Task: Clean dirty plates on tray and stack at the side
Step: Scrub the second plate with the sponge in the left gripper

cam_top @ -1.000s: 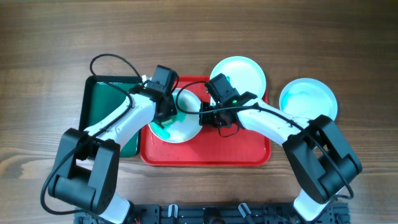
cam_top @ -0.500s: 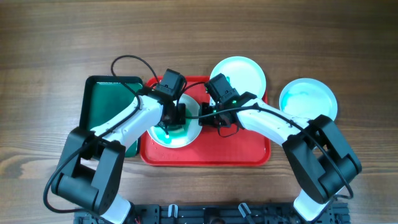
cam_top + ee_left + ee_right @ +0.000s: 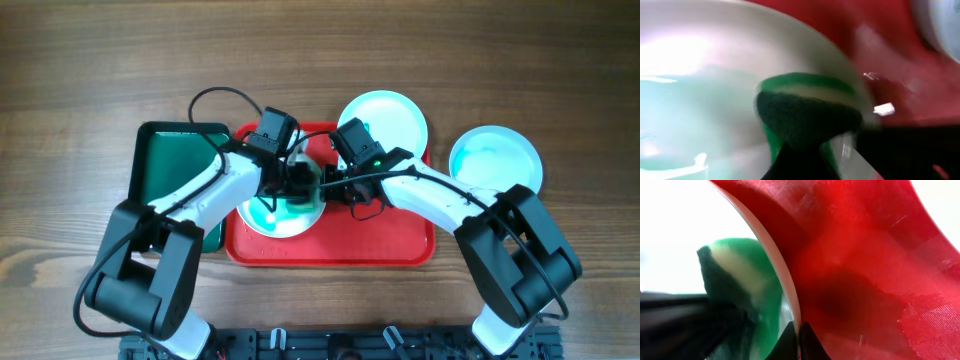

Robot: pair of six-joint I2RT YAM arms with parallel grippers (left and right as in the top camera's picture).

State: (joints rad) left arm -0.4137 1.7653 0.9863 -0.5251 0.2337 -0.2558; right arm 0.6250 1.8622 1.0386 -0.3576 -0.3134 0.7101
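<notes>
A white plate (image 3: 268, 217) with a teal smear lies on the left part of the red tray (image 3: 330, 247). My left gripper (image 3: 297, 186) is shut on a green sponge (image 3: 807, 112) with a dark scouring face, pressed on the plate's face (image 3: 700, 75) near its right rim. My right gripper (image 3: 335, 189) is shut on that plate's right rim (image 3: 785, 287), with the red tray (image 3: 870, 270) right beside it. The sponge (image 3: 737, 280) also shows in the right wrist view. A second plate (image 3: 385, 118) overlaps the tray's back right corner. A third plate (image 3: 496, 160) lies on the table to the right.
A smaller dark green tray (image 3: 168, 165) lies to the left of the red tray, under my left arm. The two arms meet over the middle of the red tray. Wooden table surrounds both trays.
My left gripper has moved the sponge to the right across the plate, from its left side to near its right rim. The right arm has stayed in place.
</notes>
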